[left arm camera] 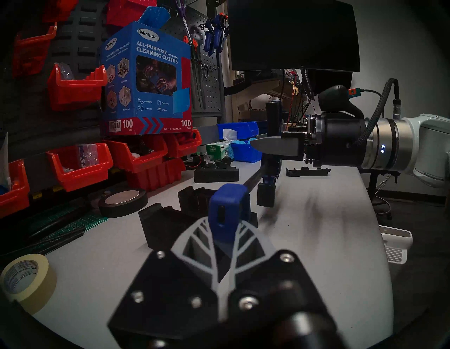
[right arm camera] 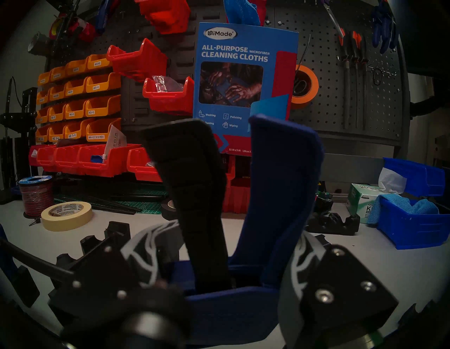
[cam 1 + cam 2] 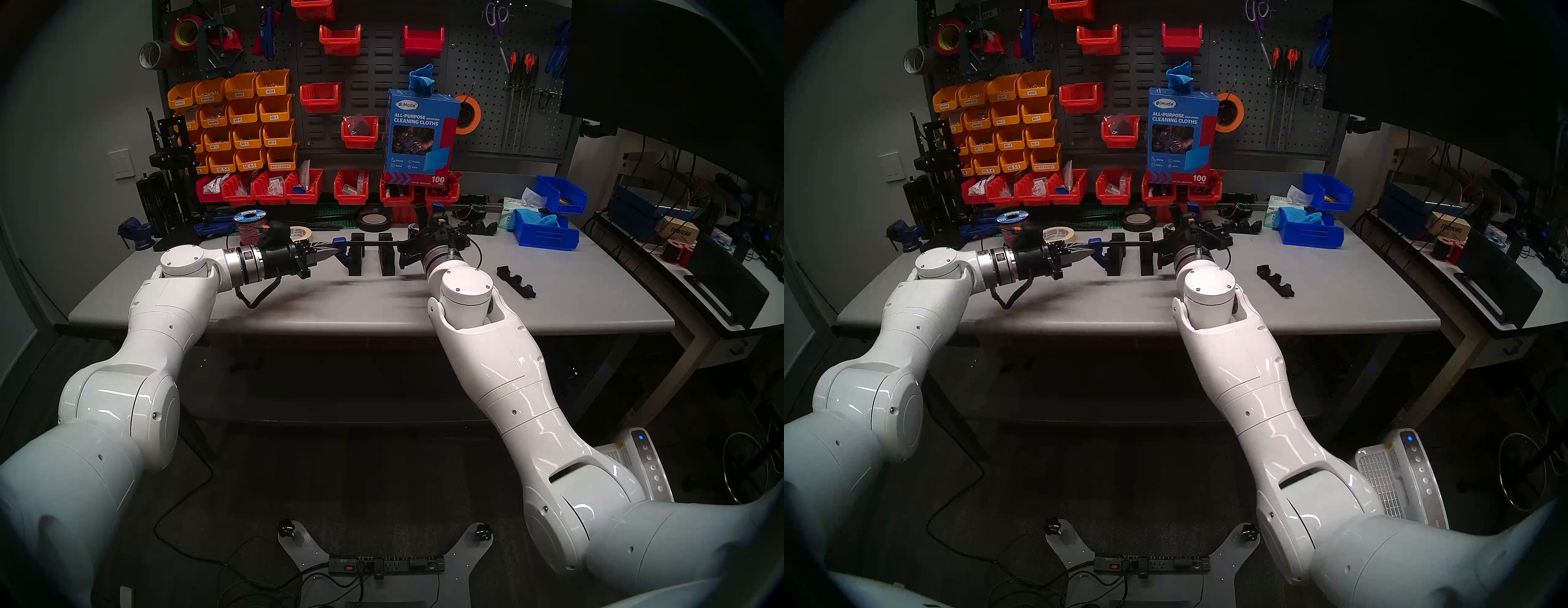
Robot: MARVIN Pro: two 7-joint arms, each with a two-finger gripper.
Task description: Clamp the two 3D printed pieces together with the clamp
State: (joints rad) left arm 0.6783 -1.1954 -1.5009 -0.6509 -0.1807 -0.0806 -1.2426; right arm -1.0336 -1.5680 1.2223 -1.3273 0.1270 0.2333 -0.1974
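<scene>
**Two Grippers Hold the Clamp, Pieces Not Yet Pressed Together**

Two grippers carry the blue bar clamp (image 3: 373,244) level above the grey table (image 3: 572,305). The left gripper (image 3: 329,254) is closed on the blue end cap of the bar (image 1: 225,207); the right gripper (image 3: 407,250) is closed around the trigger handle (image 2: 275,195), which points up in the right wrist view.

The two 3D printed pieces (image 3: 371,254) stand upright under the bar, between the clamp's two jaws. A clear gap shows between the two blocks, so they are apart from each other. The clamp's jaws also stand wide apart and press on nothing, as far as I can see. The blocks rest on the table and do not hang on the bar.

I judge the task about half done: the clamp is brought over the pieces. What is left is to push the blocks together and squeeze the trigger until the jaws grip them.
</scene>
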